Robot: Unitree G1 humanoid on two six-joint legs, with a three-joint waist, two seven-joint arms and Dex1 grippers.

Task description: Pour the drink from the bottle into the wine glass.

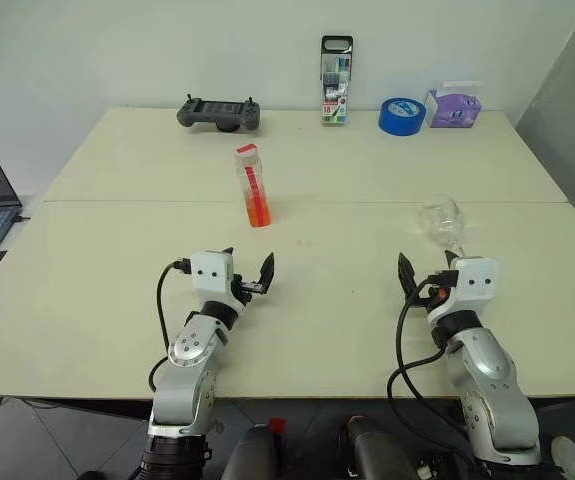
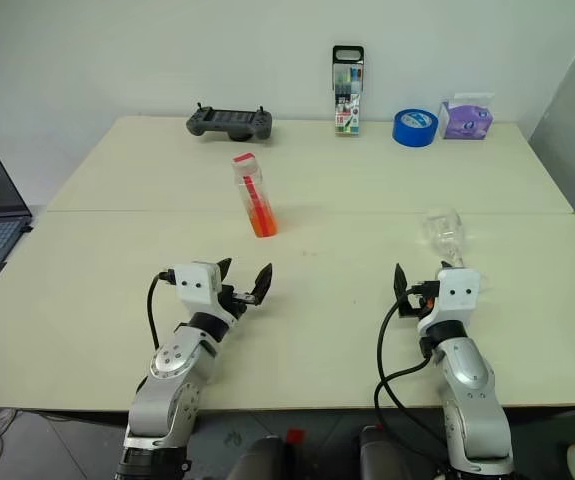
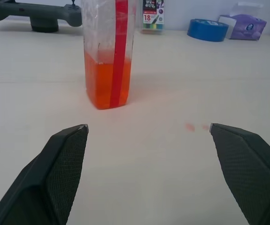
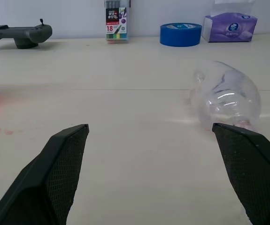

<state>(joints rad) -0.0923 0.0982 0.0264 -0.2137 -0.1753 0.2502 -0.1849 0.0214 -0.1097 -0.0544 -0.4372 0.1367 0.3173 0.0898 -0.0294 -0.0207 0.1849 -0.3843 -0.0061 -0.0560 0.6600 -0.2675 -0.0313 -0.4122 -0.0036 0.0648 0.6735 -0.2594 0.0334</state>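
Tools [image 1: 251, 276] [image 1: 428, 276] both wide open, holding nothing.

The right wrist hides the wine glass [image 1: 444, 222] stem and foot.

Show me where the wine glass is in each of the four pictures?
Left eye view: wine glass at right of middle, lying on its side.
Right eye view: right of middle.
Left wrist view: not in it.
Right wrist view: right of middle.
Shared landmark: blue tape roll behind it.

Left pincer [image 1: 248, 272] and right pincer [image 1: 425, 272] both spread wide, seemingly level, empty.
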